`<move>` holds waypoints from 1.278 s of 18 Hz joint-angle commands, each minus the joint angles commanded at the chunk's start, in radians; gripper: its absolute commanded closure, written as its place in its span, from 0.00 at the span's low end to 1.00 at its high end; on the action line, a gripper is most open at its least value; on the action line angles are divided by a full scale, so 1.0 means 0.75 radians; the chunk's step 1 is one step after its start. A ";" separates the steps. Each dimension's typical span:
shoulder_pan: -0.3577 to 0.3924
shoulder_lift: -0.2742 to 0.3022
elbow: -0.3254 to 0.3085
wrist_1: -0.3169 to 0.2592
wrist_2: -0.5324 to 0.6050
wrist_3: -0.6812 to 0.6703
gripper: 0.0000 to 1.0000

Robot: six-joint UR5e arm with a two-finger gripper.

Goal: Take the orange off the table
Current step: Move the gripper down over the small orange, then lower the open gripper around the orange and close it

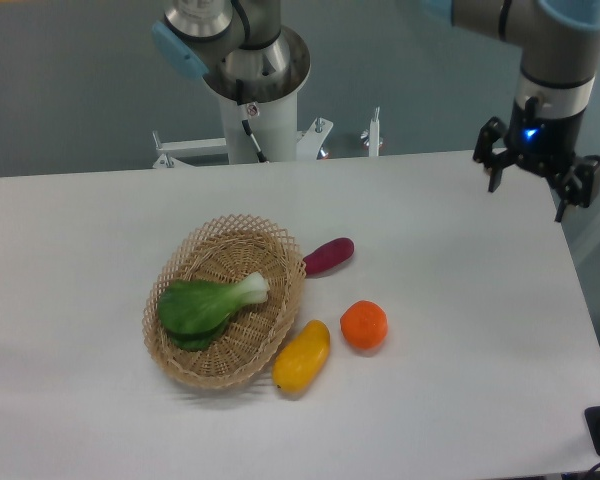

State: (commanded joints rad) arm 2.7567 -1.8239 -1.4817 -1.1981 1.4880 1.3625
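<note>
The orange (pixel 364 325) is a small round bright-orange fruit lying on the white table (pixel 460 260), right of the basket and next to the yellow fruit. My gripper (pixel 529 199) hangs at the far right edge of the table, well above and to the right of the orange. Its two black fingers are spread apart and hold nothing.
A woven wicker basket (pixel 280 330) with a green leafy vegetable (pixel 208 303) sits left of the orange. A yellow mango-like fruit (pixel 302 356) lies against the basket's front right. A purple oblong vegetable (pixel 328 256) lies behind the orange. The robot base (pixel 255 90) stands at the back.
</note>
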 joint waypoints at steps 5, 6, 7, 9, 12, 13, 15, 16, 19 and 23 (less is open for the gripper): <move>-0.098 -0.026 -0.194 0.258 0.004 -0.337 0.00; -0.112 -0.035 -0.215 0.258 0.004 -0.342 0.00; -0.129 -0.041 -0.227 0.258 0.004 -0.342 0.00; -0.168 -0.071 -0.258 0.258 0.002 -0.368 0.00; -0.203 -0.117 -0.274 0.266 0.004 -0.475 0.00; -0.205 -0.123 -0.276 0.266 0.004 -0.481 0.00; -0.211 -0.161 -0.268 0.270 0.004 -0.505 0.00; -0.231 -0.186 -0.262 0.294 0.002 -0.570 0.00; -0.262 -0.239 -0.266 0.350 0.004 -0.663 0.00; -0.290 -0.276 -0.270 0.352 0.008 -0.661 0.00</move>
State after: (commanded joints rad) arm 2.5388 -2.0309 -1.6843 -0.9342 1.4941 0.8667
